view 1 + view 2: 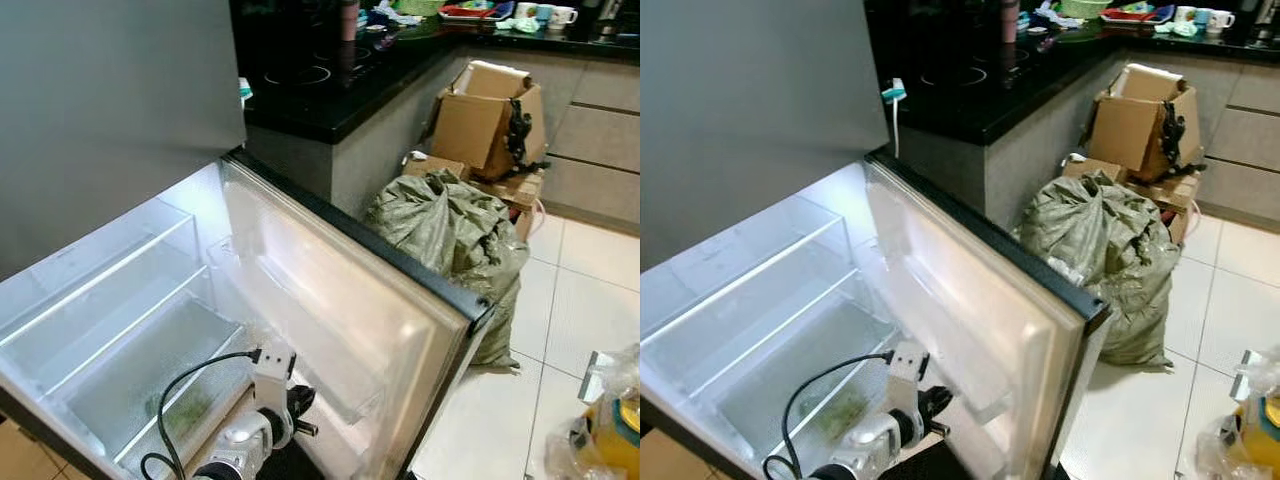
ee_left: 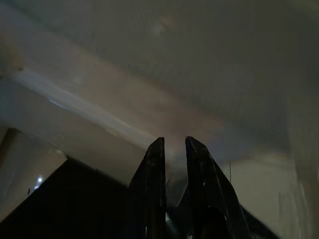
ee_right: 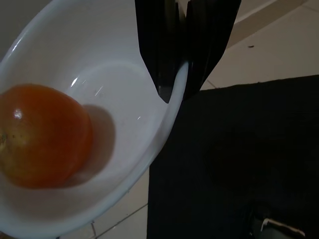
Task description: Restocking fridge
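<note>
The fridge [image 1: 150, 300] stands open, its door [image 1: 340, 300] swung wide, the lit shelves [image 1: 100, 290] bare apart from something green in the bottom drawer [image 1: 185, 410]. The left tool [image 2: 174, 149] sits low at the foot of the door, its fingers drawn to a narrow gap with nothing between them, a pale ledge just ahead. The right tool [image 3: 182, 74] pinches the rim of a white bowl [image 3: 114, 99]; an orange fruit [image 3: 42, 137] lies in the bowl, off to one side of the fingers. Behind the door slumps a green sack [image 1: 455, 235], cardboard boxes [image 1: 490, 125] beyond it, beside the black counter [image 1: 330, 90].
</note>
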